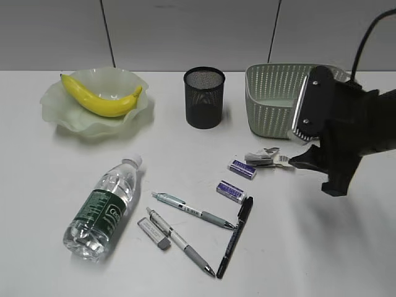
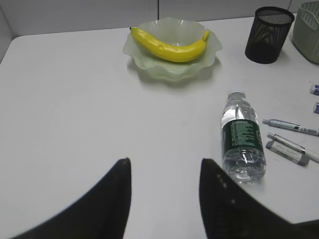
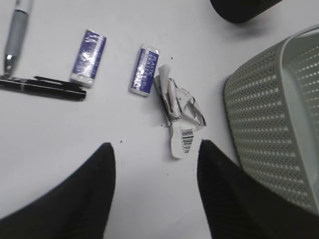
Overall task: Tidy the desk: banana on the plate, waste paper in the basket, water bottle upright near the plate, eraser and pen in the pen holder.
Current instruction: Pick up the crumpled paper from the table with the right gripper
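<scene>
Waste paper (image 3: pixel 178 110) | loose on worktop (image 1: pixel 322 247) beside basket (image 3: pixel 271 124) | right tool (image 3: pixel 155 169) apart, empty, just short of it | risk: nudges nearby eraser (image 3: pixel 144 68) or pinches only the barcode flap

Right arm (image 1: pixel 346 133), right side of frame: matte black body w/ silver ribbed plate, black cable to upper right corner. Both grippers: black, tapered, pointed fingers (image 3: pixel 104 164).

White worktop (image 1: pixel 49 185): plate (image 1: pixel 68 120) at ten o'clock, pen holder (image 1: pixel 204 97) at twelve, basket (image 1: pixel 272 102) at two, water bottle (image 1: pixel 105 207) (lying flat) at seven, pens (image 1: pixel 192 210), erasers (image 1: pixel 230 191) and waste paper (image 1: pixel 266 156) centre-right.
</scene>
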Robot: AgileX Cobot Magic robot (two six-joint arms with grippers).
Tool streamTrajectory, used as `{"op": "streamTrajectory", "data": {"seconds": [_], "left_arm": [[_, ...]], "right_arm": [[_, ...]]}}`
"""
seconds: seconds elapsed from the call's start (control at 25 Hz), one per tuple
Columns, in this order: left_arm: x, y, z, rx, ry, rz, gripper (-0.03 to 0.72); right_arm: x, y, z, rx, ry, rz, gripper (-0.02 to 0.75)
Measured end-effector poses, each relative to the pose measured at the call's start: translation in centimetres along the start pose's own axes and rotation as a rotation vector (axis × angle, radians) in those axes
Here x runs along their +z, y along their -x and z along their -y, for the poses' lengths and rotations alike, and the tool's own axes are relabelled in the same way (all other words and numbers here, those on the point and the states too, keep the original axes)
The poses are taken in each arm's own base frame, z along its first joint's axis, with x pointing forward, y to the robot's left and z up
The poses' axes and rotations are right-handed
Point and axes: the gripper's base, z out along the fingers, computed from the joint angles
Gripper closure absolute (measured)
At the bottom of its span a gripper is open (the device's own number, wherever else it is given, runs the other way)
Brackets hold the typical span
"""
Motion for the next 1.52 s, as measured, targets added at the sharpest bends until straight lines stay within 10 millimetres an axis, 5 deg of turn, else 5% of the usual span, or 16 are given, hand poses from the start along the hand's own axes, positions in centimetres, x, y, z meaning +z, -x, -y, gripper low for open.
{"op": "streamTrajectory", "data": {"seconds": [0.48, 1.0, 1.12, 1.32, 1.52], "left_arm": [[0.0, 0.0, 0.0, 0.001, 0.000, 0.000, 0.353], [0.0, 0.0, 0.0, 0.002, 0.000, 0.000, 0.353], [0.0, 0.0, 0.0, 0.002, 0.000, 0.000, 0.353], [0.0, 0.0, 0.0, 0.002, 0.000, 0.000, 0.353], [0.0, 0.0, 0.0, 0.002, 0.000, 0.000, 0.353]], "right_arm": [[8.3, -0.4, 1.5, 0.003, 0.018, -0.088, 0.292], [13.5, -1.0, 2.0, 0.008, 0.046, -0.128, 0.296], [13.7, -1.1, 1.9, 0.009, 0.047, -0.133, 0.372], [13.7, -1.1, 2.0, 0.007, 0.043, -0.132, 0.674], [12.8, -0.6, 2.2, 0.012, 0.055, -0.117, 0.725]]}}
